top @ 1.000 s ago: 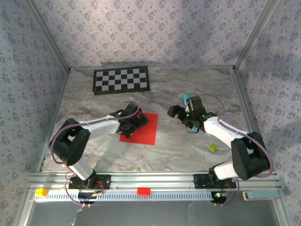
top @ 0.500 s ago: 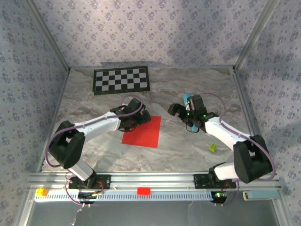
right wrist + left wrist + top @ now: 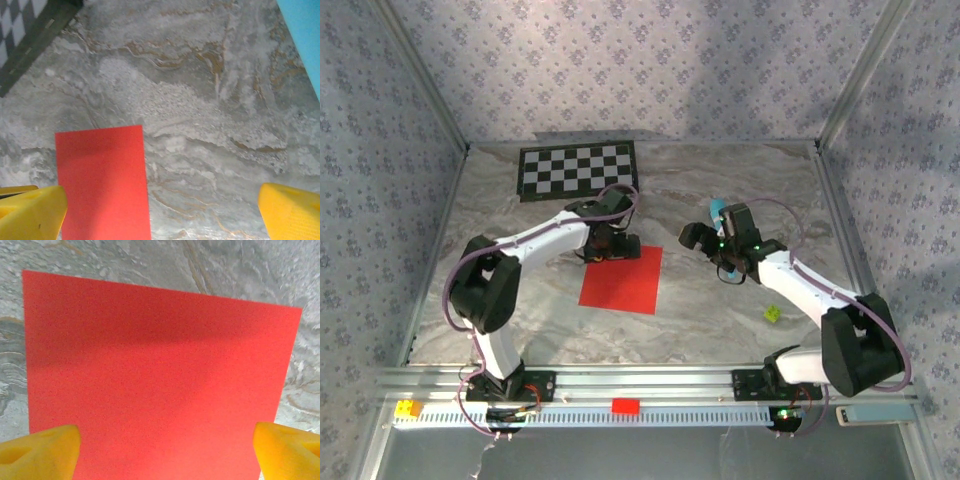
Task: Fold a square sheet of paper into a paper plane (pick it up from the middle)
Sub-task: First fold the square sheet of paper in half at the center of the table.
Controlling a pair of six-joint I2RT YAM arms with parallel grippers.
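sheet repositioned: we see the square sheet of paper [image 3: 622,282] flat on the surface [image 3: 720,320], slid rightward; left gripper [image 3: 610,246], spread, now over its far edge; right gripper [image 3: 698,236] spread, idle. folding not begun.

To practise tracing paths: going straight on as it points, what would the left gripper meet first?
Probably the flat, bright red square sheet of paper, right ahead of the left gripper; depth is unclear.

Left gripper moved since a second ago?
Yes. The left gripper has shifted farther up the table, toward the checkerboard, to the far edge of the square sheet of paper.
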